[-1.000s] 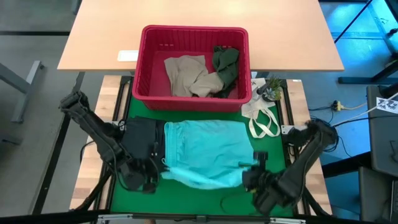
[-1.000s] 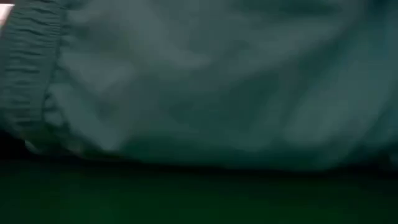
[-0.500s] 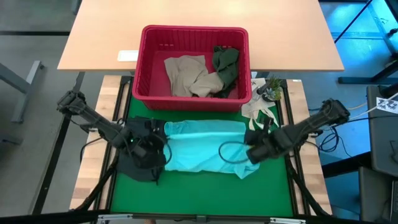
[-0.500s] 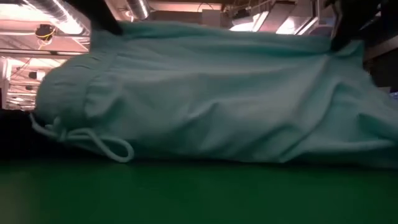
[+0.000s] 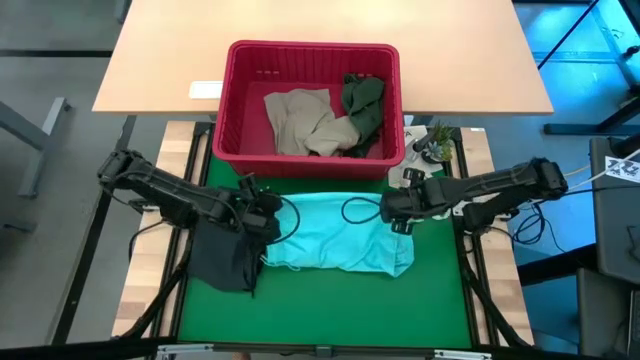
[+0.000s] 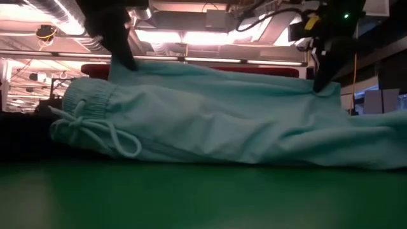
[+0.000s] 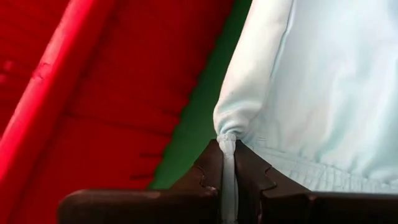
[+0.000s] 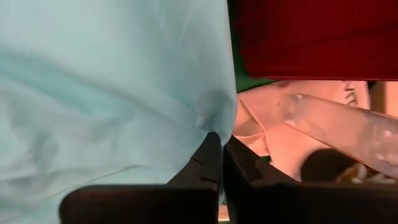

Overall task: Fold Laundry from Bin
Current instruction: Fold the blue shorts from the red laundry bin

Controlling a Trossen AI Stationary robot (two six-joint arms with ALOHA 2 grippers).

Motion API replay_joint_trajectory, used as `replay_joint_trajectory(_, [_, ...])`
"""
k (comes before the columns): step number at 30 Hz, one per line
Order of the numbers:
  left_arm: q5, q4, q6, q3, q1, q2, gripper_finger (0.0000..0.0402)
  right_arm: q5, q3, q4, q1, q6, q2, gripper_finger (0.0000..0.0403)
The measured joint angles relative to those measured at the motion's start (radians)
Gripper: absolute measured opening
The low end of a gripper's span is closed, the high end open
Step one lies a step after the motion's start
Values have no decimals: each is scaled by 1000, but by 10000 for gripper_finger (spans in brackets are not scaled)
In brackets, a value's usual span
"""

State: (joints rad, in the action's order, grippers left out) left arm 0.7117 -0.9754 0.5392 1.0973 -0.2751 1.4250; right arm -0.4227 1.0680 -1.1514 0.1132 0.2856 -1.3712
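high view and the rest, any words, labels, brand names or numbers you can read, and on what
None can be read in any view.
White paper label on the tan wooden table beside the red plastic laundry basket: any print too small to read.
Black-and-white patterned marker at the right edge: a pattern, no readable text.
Light teal drawstring garment: no visible tag or print.

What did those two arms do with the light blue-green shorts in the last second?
Both grippers, left and right, carried the near edge of the teal shorts away from the table's front, toward the red bin, folding them over. Each stays pinched shut on the cloth. The beige and olive garments and the black garment stayed put.
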Motion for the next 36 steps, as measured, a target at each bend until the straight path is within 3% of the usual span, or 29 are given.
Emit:
replay_joint_trajectory(11, [-15,-5,0,0,85,135,15,22,-11,45,-97,-81,0,26])
replay_joint_trajectory(21, [-18,-10,-2,0,136,169,19,20,-11,69,-164,-86,0,69])
replay_joint_trajectory(24, [-27,-10,-2,0,153,169,41,20,-11,69,-175,-86,0,98])
replay_joint_trajectory(31, [-22,-10,0,0,167,169,133,20,-11,71,-174,-80,0,175])
replay_joint_trajectory(36, [-25,-13,0,0,166,169,186,53,-11,77,-173,14,0,208])
